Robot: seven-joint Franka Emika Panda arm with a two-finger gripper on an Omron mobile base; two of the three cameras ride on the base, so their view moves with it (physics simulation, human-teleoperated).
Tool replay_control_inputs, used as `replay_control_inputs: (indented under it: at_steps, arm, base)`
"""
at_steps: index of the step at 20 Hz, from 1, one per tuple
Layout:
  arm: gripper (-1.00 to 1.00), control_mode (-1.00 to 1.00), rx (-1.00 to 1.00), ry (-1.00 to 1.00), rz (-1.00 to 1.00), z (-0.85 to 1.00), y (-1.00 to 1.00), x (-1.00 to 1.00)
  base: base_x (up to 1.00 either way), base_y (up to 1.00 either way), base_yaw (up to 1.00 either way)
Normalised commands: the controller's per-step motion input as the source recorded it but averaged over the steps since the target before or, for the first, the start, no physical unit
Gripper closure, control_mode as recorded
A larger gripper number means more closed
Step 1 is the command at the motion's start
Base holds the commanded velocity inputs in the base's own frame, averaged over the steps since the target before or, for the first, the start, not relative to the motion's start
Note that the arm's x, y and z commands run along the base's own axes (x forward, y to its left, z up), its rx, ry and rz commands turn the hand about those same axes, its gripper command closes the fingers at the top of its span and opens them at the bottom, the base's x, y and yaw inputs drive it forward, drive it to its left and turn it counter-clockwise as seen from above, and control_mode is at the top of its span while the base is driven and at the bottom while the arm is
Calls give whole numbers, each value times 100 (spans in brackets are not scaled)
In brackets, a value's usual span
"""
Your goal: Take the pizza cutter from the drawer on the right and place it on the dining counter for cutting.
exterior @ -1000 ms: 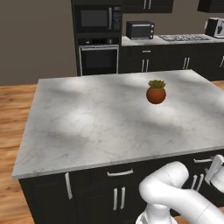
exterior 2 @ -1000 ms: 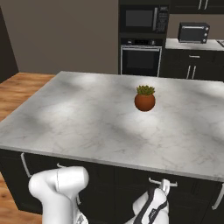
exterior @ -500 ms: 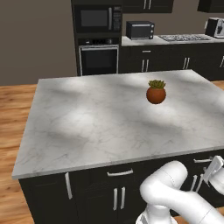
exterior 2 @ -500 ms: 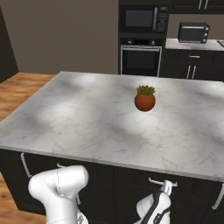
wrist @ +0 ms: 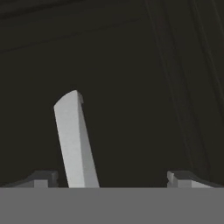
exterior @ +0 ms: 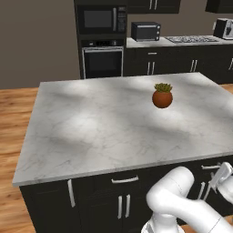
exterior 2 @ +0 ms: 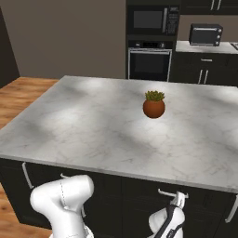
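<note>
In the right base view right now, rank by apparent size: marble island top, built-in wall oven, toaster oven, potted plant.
1. White-grey marble island top
2. Black built-in wall oven
3. Small dark toaster oven and round terracotta potted plant look alike; the toaster oven stands farther away, so unranked.

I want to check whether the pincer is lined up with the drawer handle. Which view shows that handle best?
The hand view: the pale handle stands close up between the open pincer tips, against the dark drawer front. The right base view shows it small, at the pincer. In the left base view it sits at the right edge.
</note>
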Motion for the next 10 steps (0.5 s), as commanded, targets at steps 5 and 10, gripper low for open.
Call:
replay_control_inputs:
  at_steps: [5, 10]
  arm:
    - [-100, -100, 0, -4, 0, 0, 0, 25]
    - [-100, -100, 0, -1, 0, 0, 0, 18]
  base:
    - [0, 0, 0]
    - [0, 0, 0]
